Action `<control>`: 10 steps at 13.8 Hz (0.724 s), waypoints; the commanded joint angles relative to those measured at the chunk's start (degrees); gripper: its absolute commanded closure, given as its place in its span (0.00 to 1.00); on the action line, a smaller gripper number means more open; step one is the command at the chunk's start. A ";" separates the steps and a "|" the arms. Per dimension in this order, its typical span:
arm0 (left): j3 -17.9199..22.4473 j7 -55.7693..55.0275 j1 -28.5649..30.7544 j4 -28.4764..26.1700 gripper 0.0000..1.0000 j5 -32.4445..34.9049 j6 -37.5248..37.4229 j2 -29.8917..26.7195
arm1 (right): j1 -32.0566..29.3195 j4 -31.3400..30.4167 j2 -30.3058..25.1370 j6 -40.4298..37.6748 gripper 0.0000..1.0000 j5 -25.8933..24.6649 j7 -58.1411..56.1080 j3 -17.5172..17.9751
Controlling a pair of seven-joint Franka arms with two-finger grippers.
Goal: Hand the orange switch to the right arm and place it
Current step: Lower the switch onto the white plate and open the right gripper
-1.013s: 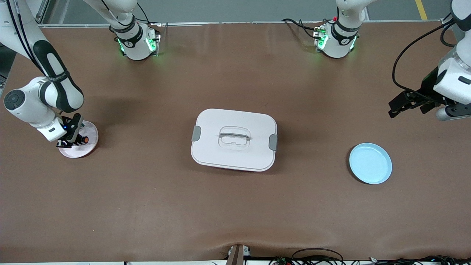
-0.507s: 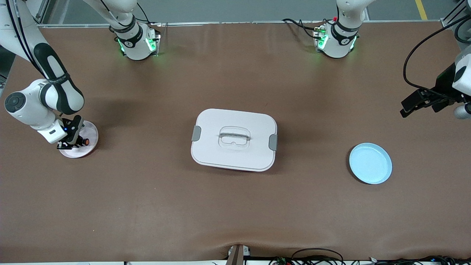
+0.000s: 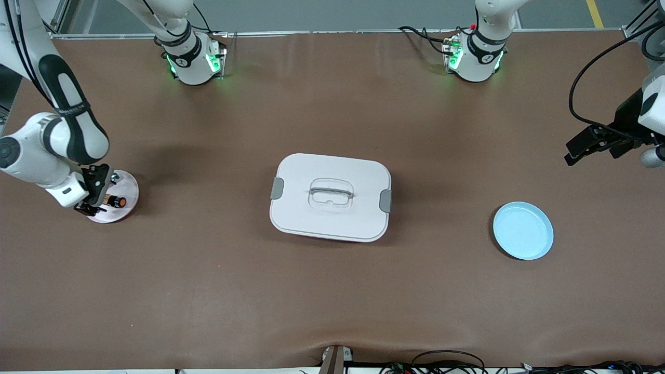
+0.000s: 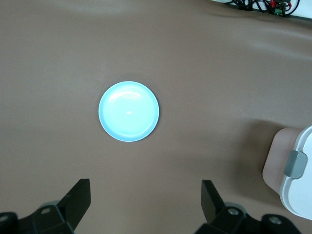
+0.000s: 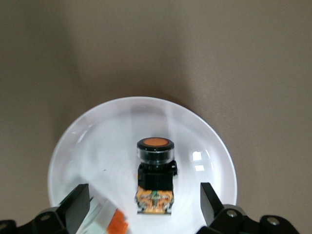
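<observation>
The orange switch (image 3: 117, 201) lies on its side on a small pinkish-white plate (image 3: 127, 186) at the right arm's end of the table. In the right wrist view the switch (image 5: 155, 168) shows its orange button face and black body in the middle of the plate (image 5: 204, 141). My right gripper (image 3: 92, 204) hangs just over the plate, open, its fingers (image 5: 78, 202) wide on either side of the switch and not touching it. My left gripper (image 3: 592, 143) is open and empty in the air over the left arm's end of the table.
A whitish clear small part with orange bits (image 5: 105, 222) lies on the same plate beside the switch. A white lidded box (image 3: 330, 196) stands mid-table. A light blue plate (image 3: 522, 230), empty, lies toward the left arm's end and shows in the left wrist view (image 4: 128, 111).
My right gripper has drawn back from the switch, which stays on the plate. My left arm swung out toward its end of the table, then stopped.
</observation>
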 commanded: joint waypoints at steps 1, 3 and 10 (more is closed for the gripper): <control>4.64 0.99 -4.90 0.85 0.00 -0.82 -1.35 -0.18 | 0.33 2.98 -4.89 -10.67 0.00 0.88 6.08 0.73; 11.15 0.91 -11.58 0.85 0.00 -0.82 -1.44 -0.27 | 1.29 5.96 -7.26 -17.79 0.00 0.88 11.87 0.73; 26.99 0.91 -27.77 0.85 0.00 -0.74 -2.49 -0.45 | 7.62 7.56 -19.39 -33.45 0.00 0.71 44.82 0.64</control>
